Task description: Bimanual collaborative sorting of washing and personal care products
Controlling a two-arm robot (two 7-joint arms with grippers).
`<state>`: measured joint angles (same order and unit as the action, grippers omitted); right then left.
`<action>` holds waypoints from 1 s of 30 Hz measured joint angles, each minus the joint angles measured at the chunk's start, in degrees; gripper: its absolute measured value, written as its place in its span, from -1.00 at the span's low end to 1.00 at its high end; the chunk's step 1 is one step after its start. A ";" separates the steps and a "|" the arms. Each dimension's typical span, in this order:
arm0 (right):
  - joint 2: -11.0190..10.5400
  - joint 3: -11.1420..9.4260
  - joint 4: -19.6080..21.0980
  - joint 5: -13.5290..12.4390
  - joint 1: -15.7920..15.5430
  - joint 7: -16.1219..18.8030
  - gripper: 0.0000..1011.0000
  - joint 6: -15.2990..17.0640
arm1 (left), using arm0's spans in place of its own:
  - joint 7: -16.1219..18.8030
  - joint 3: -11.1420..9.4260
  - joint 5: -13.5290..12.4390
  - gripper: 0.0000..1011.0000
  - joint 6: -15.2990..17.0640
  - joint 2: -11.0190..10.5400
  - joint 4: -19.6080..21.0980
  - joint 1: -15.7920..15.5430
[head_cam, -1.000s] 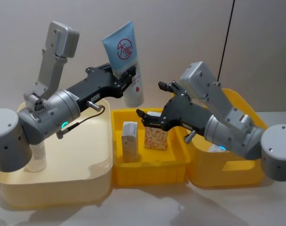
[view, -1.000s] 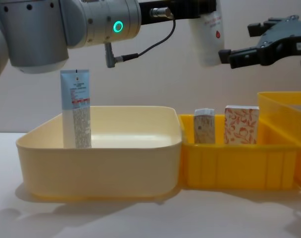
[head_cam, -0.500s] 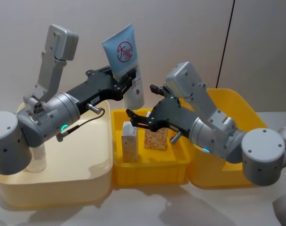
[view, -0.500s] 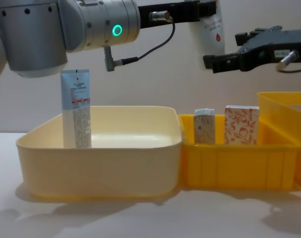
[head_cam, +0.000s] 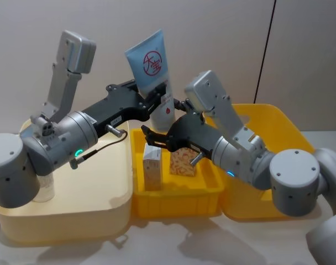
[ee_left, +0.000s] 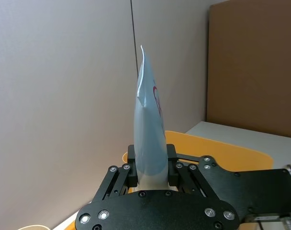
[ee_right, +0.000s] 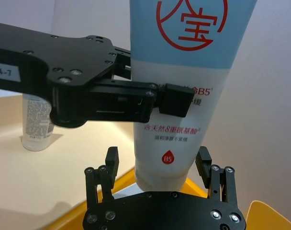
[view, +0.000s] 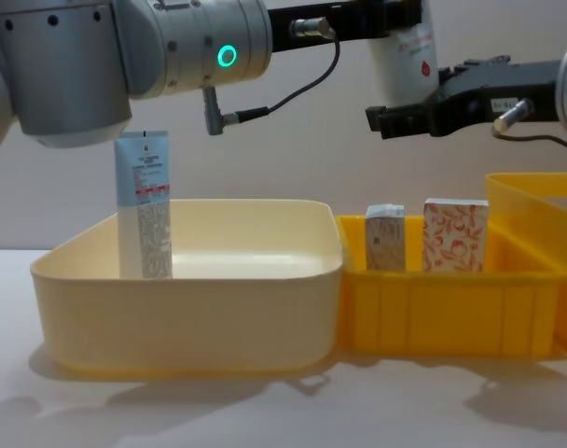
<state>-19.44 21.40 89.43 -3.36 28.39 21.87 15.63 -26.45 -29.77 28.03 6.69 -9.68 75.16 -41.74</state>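
Silver-grey left arm (head_cam: 57, 141) and right arm (head_cam: 251, 157), rounded joints showing teal lights, end in black, screw-studded left gripper (ee_left: 151, 167) and right gripper (ee_right: 157, 158); black cable (view: 265, 110) loops at left

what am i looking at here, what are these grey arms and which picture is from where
It is a robot with two arms, each ending in a two-fingered end effector. One picture looks down from its head, one across from its chest, two from cameras on the wrists. On the table: a cream tub holding one upright tube, a small yellow bin with a white carton and an orange floral carton, and a larger yellow bin on the right. The left end effector is shut on a blue-and-white tube held in the air. The right end effector is open, fingers either side of that tube's lower end.
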 joint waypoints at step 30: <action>2.46 -0.57 -2.86 0.75 1.80 -1.13 0.34 -0.18 | 0.50 -1.12 1.03 -0.34 0.79 -0.55 1.60 0.63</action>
<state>-16.98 20.83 86.57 -2.61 30.19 20.74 15.45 -25.95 -30.89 29.06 7.48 -10.23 76.76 -41.12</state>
